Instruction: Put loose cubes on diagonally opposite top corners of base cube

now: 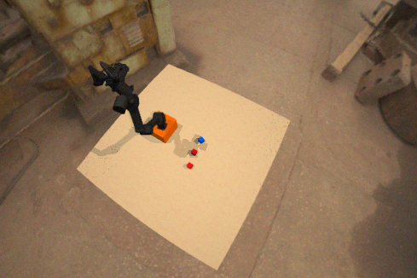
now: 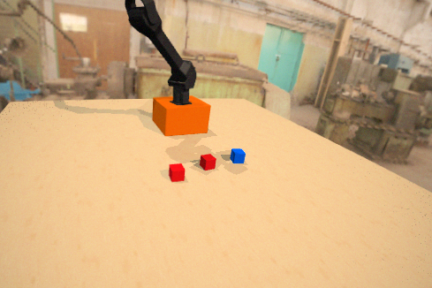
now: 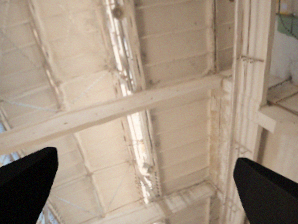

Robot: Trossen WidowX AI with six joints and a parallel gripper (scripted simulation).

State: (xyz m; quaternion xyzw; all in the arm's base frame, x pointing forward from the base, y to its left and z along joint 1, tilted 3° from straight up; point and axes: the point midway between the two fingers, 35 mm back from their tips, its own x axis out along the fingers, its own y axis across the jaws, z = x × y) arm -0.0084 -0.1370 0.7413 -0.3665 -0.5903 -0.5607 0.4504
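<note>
The blue cube (image 1: 201,140) (image 2: 238,155) sits on the surface (image 1: 225,179) (image 2: 216,230) at the far right of a loose row, with one red cube (image 1: 194,152) (image 2: 208,162) between it and the other red cube (image 1: 189,165) (image 2: 177,172) at the near left, none touching. The claw (image 1: 95,65) (image 3: 148,161) is spread wide with nothing in it, well apart from them, and the arm (image 1: 135,117) (image 2: 167,49) stands on an orange block (image 1: 166,134) (image 2: 186,122).

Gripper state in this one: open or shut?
Open: in the wrist view the gripper's fingers stand wide apart, nothing between them.
</note>
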